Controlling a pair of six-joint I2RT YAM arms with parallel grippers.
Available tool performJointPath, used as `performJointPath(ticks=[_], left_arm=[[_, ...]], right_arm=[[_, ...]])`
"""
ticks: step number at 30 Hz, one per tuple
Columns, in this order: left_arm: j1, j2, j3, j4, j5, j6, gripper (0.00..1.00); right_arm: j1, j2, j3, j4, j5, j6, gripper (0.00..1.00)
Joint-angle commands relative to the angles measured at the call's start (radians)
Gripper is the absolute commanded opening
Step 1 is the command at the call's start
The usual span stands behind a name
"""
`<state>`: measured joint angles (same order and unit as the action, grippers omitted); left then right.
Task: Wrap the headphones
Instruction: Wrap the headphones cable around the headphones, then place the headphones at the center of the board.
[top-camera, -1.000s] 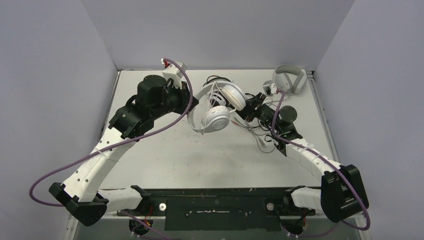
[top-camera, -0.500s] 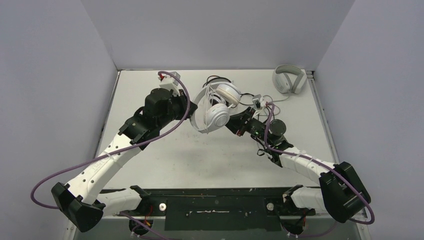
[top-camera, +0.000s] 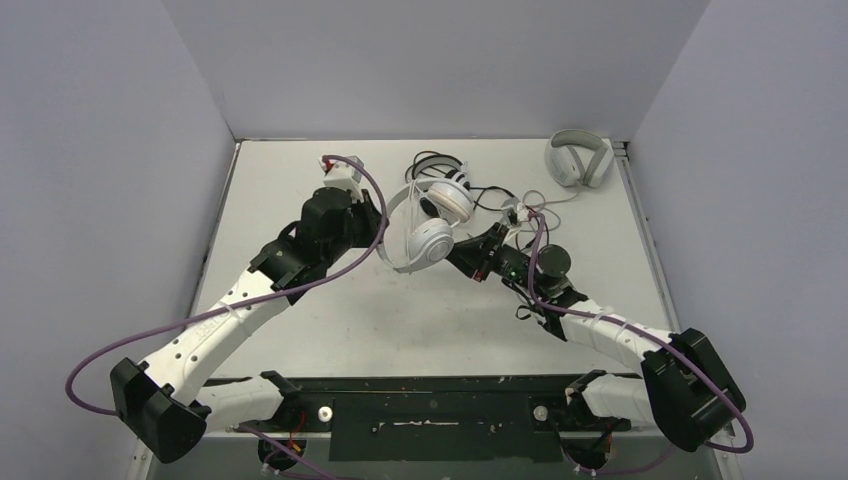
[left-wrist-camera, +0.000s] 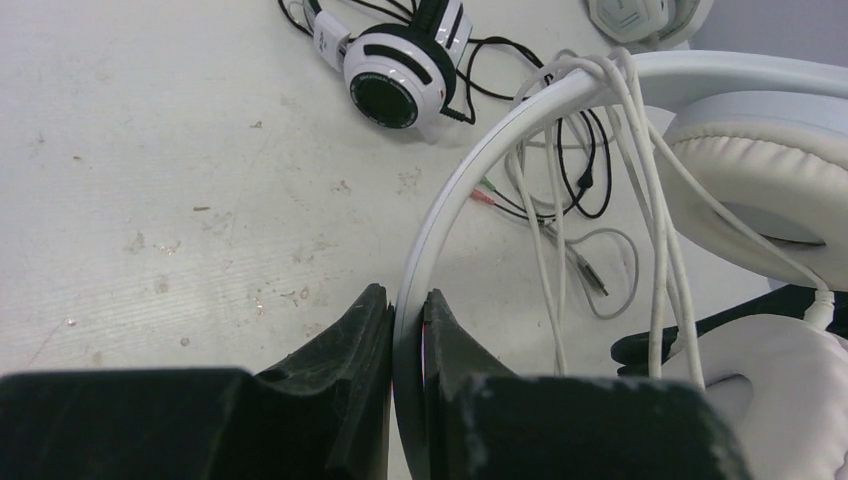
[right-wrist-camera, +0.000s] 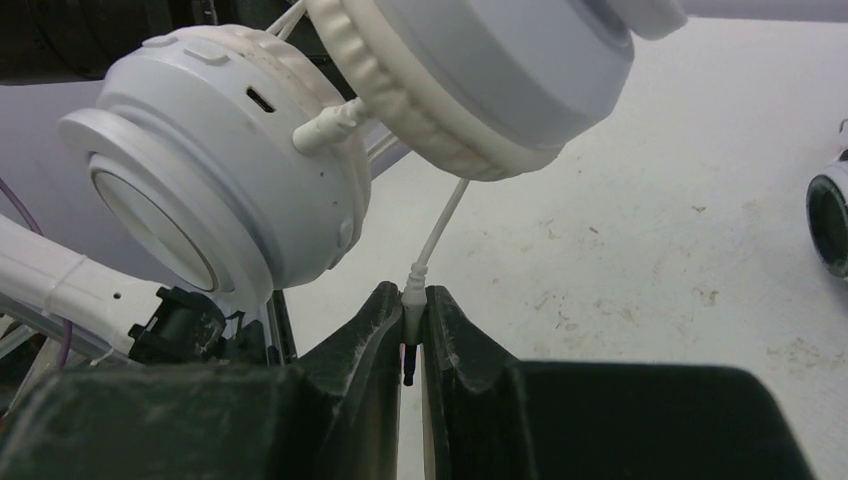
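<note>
Above the table (top-camera: 380, 320), apparently held aloft between two grippers: one white pair (top-camera: 432, 240), left gripper (left-wrist-camera: 408, 330) pinching headband (left-wrist-camera: 450, 180), right gripper (right-wrist-camera: 410, 310) pinching cable plug (right-wrist-camera: 418, 270); band bowed leftward, cups stacked near-to-far. Beyond, one black-and-white headset (left-wrist-camera: 400, 80); farthest, one grey pair (top-camera: 578, 160)

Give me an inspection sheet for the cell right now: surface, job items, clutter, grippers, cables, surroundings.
Surface: table light grey, scuffed and speckled.
Job's things: white headphones held up by the arms; black-and-white headset lying on the table.
Clutter: grey over-ear pair in the far right corner.
Grippers: left gripper shut on the white headband; right gripper shut on the white cable's plug.
Cables: white cable looped over the headband; black cable loose on the table; purple arm cables hanging clear.
Surroundings: plain grey walls; nothing else seen.
</note>
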<state>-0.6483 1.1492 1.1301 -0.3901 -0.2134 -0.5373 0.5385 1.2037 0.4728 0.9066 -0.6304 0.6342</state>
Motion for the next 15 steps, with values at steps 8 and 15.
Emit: performJointPath(ticks=[8,15], left_arm=[[0.009,-0.025,-0.139,0.265,-0.055,0.089,0.00],[0.007,-0.087,-0.229,0.286,-0.151,0.215,0.00]], right_arm=[[0.034,-0.062,-0.063,-0.117,0.063,-0.057,0.25],[0.025,-0.189,-0.088,-0.339,0.177,-0.113,0.54]])
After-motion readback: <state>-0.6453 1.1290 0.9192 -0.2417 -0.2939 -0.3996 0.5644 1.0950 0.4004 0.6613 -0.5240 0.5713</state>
